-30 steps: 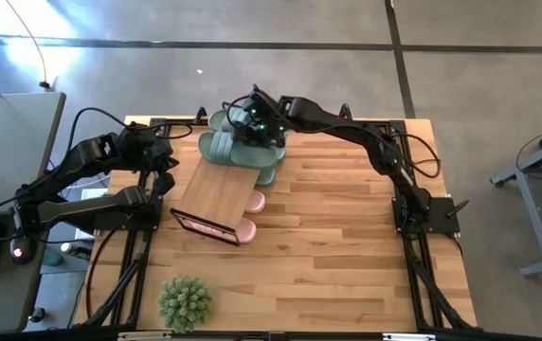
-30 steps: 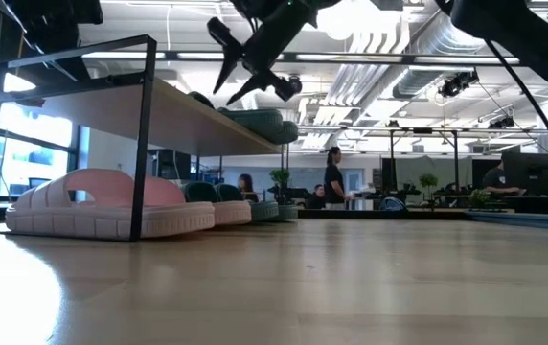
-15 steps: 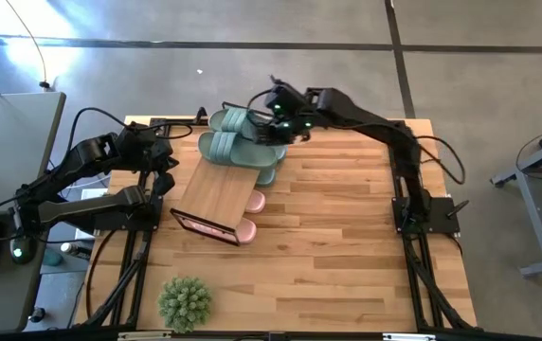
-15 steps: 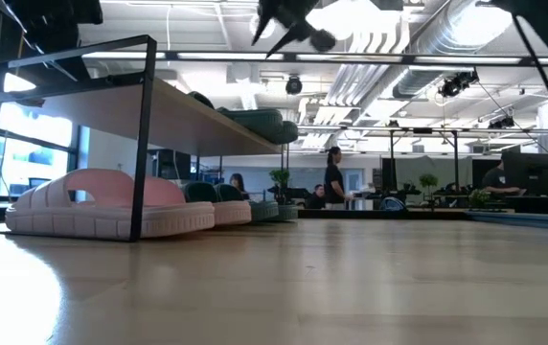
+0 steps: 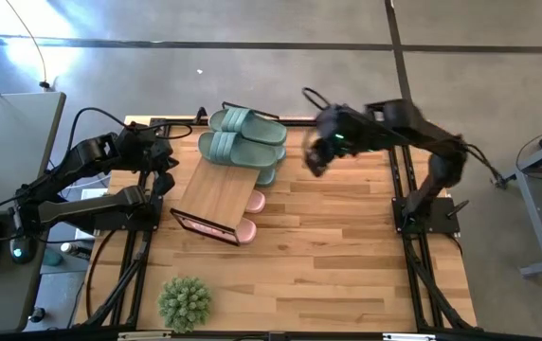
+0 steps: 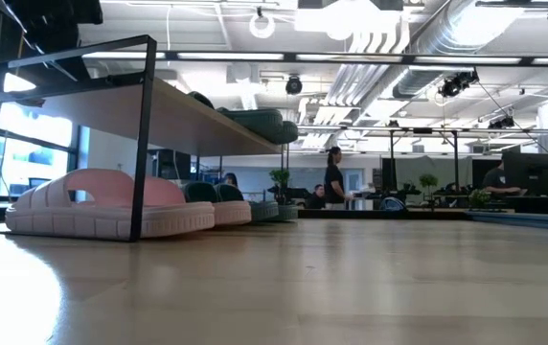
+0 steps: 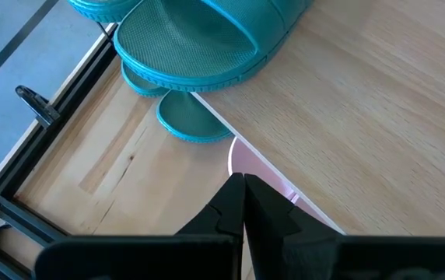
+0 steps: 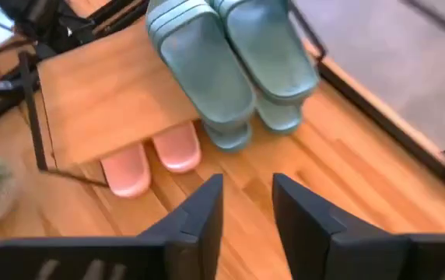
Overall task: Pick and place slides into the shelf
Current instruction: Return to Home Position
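Note:
The shelf point(image 5: 214, 194) stands left of the table's middle. Two sage-green slides point(image 5: 243, 147) point(image 5: 248, 125) lie side by side on the far end of its top board point(image 8: 106, 101). Another green pair point(image 5: 267, 176) and the pink pair point(image 5: 255, 201) rest on the table under the board, with their ends sticking out. In the low view the pink slides point(image 6: 111, 206) lie under the board. My right gripper point(image 5: 314, 156) point(image 8: 246, 210) is open and empty, raised to the right of the shelf. My left gripper point(image 5: 165, 178) point(image 7: 243, 185) is shut and empty at the shelf's left side.
A spiky green plant ball point(image 5: 185, 301) sits near the table's front edge at the left. The black arm frames point(image 5: 413, 213) run along both sides of the table. Bare wood point(image 5: 347, 246) lies right of and in front of the shelf.
My right gripper has drawn back from above the green slides on the shelf's far end toward the table's right edge. It has risen out of the low view. The slides and the shelf have stayed where they were.

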`<action>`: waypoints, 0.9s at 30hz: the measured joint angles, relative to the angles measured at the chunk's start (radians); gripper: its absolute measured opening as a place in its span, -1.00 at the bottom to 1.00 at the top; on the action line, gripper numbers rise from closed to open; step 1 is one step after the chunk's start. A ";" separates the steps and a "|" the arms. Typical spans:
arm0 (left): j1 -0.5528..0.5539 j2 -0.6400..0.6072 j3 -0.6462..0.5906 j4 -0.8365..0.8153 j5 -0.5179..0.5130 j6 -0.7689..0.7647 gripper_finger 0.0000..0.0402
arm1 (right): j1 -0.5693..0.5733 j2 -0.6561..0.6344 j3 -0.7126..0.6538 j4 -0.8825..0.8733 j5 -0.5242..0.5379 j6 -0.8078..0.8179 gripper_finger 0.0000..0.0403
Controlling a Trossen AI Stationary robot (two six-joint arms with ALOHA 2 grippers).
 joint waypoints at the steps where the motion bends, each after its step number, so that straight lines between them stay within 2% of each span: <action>1: 0.000 0.000 0.000 0.000 0.000 0.000 -1.00 | 0.019 -0.021 0.000 -0.019 0.020 -0.005 -0.53; 7: 0.000 0.000 0.000 0.000 0.000 0.000 -1.00 | 0.107 -0.183 -0.051 -0.014 0.025 -0.070 -0.92; 9: 0.000 0.000 0.000 0.000 0.000 0.000 -1.00 | 0.128 -0.249 -0.114 -0.012 0.024 -0.078 -0.97; 12: 0.000 0.000 0.000 0.000 0.000 0.000 -1.00 | 0.162 -0.356 -0.267 0.027 -0.028 -0.061 -0.96; 15: 0.000 0.000 0.000 0.000 0.000 0.000 -1.00 | 0.201 -0.471 -0.501 0.097 -0.127 -0.025 -0.99; 18: 0.000 0.000 0.000 0.000 0.000 0.000 -1.00 | 0.243 -0.592 -0.800 0.341 -0.282 -0.008 -1.00; 22: 0.000 0.000 0.000 0.004 0.000 0.000 -1.00 | 0.286 -0.719 -1.173 0.927 -0.505 0.000 -1.00; 25: 0.000 0.000 0.000 0.015 0.000 -0.018 -1.00 | 0.290 -0.740 -1.354 1.333 -0.585 -0.025 -1.00; 27: 0.000 0.000 0.000 0.047 0.000 -0.058 -1.00 | 0.271 -0.738 -1.406 1.504 -0.589 -0.126 -1.00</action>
